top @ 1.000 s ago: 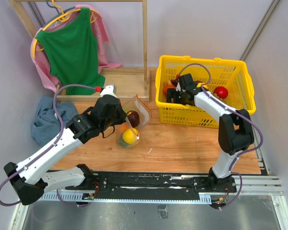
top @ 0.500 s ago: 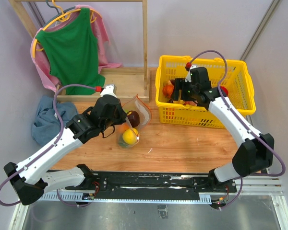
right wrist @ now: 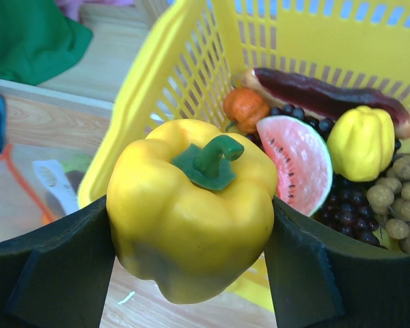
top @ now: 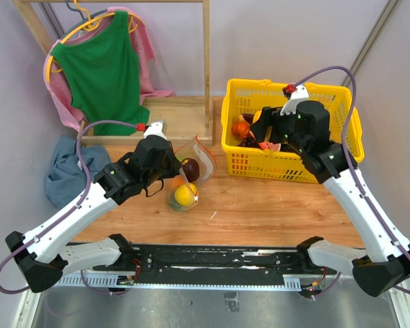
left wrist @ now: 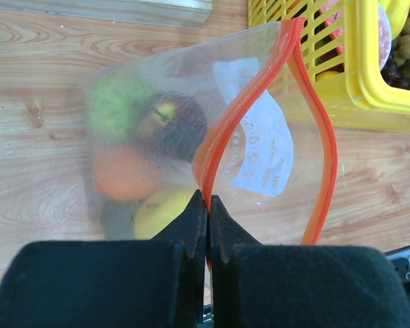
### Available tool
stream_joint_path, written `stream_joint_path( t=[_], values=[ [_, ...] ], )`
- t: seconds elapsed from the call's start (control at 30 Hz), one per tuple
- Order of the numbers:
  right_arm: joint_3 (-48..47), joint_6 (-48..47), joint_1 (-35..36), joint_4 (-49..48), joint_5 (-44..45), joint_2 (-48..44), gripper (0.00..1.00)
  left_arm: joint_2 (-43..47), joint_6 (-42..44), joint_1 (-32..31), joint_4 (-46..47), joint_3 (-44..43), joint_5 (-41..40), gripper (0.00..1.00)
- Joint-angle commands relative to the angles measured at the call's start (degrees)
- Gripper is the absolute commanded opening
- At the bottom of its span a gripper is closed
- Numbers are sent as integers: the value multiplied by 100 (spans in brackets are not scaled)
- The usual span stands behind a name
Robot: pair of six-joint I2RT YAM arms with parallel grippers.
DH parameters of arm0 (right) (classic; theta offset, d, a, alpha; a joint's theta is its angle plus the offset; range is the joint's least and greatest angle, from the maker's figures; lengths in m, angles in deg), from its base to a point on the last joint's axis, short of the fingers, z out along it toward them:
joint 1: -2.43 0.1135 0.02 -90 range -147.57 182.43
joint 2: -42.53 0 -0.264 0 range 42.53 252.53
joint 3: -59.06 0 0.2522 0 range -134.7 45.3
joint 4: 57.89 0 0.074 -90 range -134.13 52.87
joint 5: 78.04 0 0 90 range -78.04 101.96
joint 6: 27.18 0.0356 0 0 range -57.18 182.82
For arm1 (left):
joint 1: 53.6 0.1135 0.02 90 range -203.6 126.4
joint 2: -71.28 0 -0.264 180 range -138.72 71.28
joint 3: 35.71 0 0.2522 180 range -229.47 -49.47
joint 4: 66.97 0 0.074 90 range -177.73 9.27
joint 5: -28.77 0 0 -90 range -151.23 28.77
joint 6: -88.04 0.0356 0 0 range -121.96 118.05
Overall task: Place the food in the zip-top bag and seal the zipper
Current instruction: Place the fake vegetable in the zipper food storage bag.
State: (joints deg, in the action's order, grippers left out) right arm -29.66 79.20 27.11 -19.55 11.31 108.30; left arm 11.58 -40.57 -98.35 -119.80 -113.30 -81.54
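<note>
Nearest, the left claw (left wrist: pixel 207 198) is clamped on one lip of the orange-red zipper strip (left wrist: pixel 240 113), holding the crinkly clear zip-top bag (left wrist: pixel 260 160) agape on the wooden desk (left wrist: pixel 34 68). Four toy foods show inside: one green fruit (left wrist: pixel 113 102), one dark purple fruit (left wrist: pixel 174 126), one orange fruit (left wrist: pixel 119 174) and one yellow fruit (left wrist: pixel 160 208) — perhaps a fifth, dark, beneath.

Beyond, the right claw (right wrist: pixel 191 273) grips one glossy yellow bell pepper (right wrist: pixel 191 205) over the left end of the yellow plastic lattice basket (right wrist: pixel 191 41), well apart from the bag. In the basket lie one watermelon slice (right wrist: pixel 294 164), one small orange-red fruit (right wrist: pixel 244 108), one long dark-red piece (right wrist: pixel 328 96), one lumpy yellow fruit (right wrist: pixel 362 143), one dark grape cluster (right wrist: pixel 345 215) and one tan berry cluster (right wrist: pixel 396 191).

Filling looks part done — sealing remains.
</note>
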Motion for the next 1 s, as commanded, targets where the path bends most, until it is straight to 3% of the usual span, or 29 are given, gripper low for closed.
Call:
stream_joint_path(
  t=[0.0,0.43,0.67,0.97],
  values=[
    [194,-110,473,-381,-282,-204,49,102,64,36,194,-155,50,0],
    [587,-29,2096,-1690,-937,162,51,73,75,37,259,-125,146,0],
    [654,3,2410,-1943,-843,646,54,99,104,37,351,-69,185,0],
    [652,81,2528,-2029,-908,1279,72,150,99,37,396,-19,221,0]
  ],
)
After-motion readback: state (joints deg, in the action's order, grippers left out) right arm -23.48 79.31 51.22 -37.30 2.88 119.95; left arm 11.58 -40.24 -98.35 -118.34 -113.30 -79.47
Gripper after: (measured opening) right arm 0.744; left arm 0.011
